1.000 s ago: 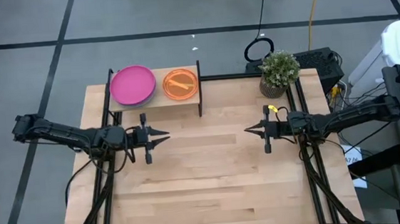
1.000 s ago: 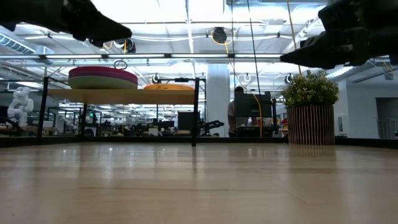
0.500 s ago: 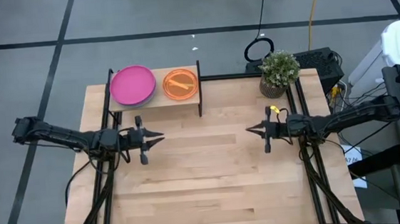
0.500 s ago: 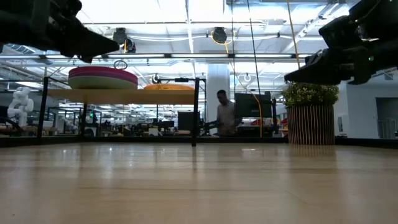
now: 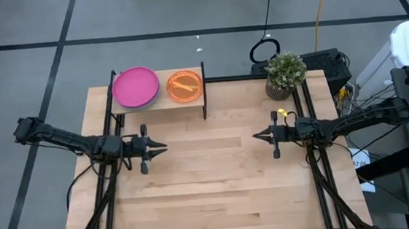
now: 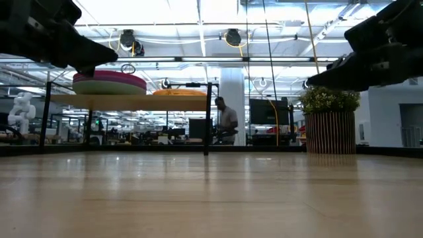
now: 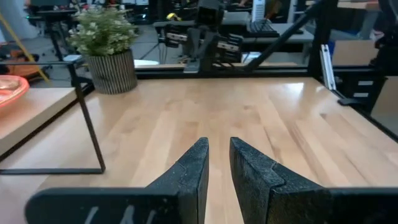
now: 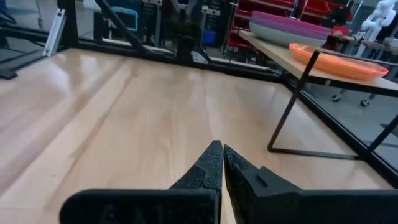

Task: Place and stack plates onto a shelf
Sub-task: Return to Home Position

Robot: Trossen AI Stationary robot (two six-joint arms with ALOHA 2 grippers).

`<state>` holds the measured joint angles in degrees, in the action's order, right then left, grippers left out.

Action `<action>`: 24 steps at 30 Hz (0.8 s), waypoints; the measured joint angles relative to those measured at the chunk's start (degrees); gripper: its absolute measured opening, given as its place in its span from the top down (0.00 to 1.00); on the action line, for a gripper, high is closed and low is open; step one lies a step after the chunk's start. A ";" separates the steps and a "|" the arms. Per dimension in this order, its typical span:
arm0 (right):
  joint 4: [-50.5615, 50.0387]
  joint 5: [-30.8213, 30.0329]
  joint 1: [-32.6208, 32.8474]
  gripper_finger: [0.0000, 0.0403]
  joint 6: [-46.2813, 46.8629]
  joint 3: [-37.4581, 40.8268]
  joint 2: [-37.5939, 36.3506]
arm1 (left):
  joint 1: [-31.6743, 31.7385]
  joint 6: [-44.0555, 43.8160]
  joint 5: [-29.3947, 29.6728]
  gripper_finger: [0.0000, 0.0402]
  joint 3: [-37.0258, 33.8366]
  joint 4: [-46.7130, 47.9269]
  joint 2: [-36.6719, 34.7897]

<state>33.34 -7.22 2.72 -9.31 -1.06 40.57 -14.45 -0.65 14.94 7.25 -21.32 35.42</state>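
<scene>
The shelf point(image 5: 162, 102) stands at the table's far edge, left of the middle. On its left half rests a stack of large plates, magenta on top point(image 5: 136, 87). The low view shows pale layers under the magenta point(image 6: 109, 82). An orange plate stack point(image 5: 183, 85) rests on the right half. My left gripper point(image 5: 164, 145) hovers over the table near the shelf's near-left leg, its fingers a narrow gap apart point(image 7: 219, 144). My right gripper point(image 5: 254, 135) hovers opposite it, shut point(image 8: 222, 148). Neither holds anything.
A potted plant point(image 5: 286, 74) in a ribbed pot stands at the table's far right corner. The shelf's thin black legs point(image 7: 87, 121) reach down to the tabletop. Bare wood point(image 5: 210, 180) lies between and in front of both grippers. A person point(image 6: 227, 122) stands in the room beyond.
My left gripper has drawn back toward the table's left edge and a little toward the near edge, sinking slightly. My right gripper has drawn back a little toward the right edge. The plates and shelf have stayed put. The person in the background has walked leftward.
</scene>
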 joint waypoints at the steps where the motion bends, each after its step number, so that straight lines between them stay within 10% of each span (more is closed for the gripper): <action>1: -0.10 -0.02 0.00 1.00 -0.18 0.00 -0.10 | -0.31 0.26 0.01 0.82 0.00 0.00 0.00; 24: 0.26 -0.07 0.00 1.00 -1.21 0.17 -2.47 | -1.41 3.10 -4.63 0.83 -6.71 -9.04 -1.53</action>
<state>33.61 -7.29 2.72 -10.52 -0.89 38.10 -15.86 2.45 10.31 0.54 -30.35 33.89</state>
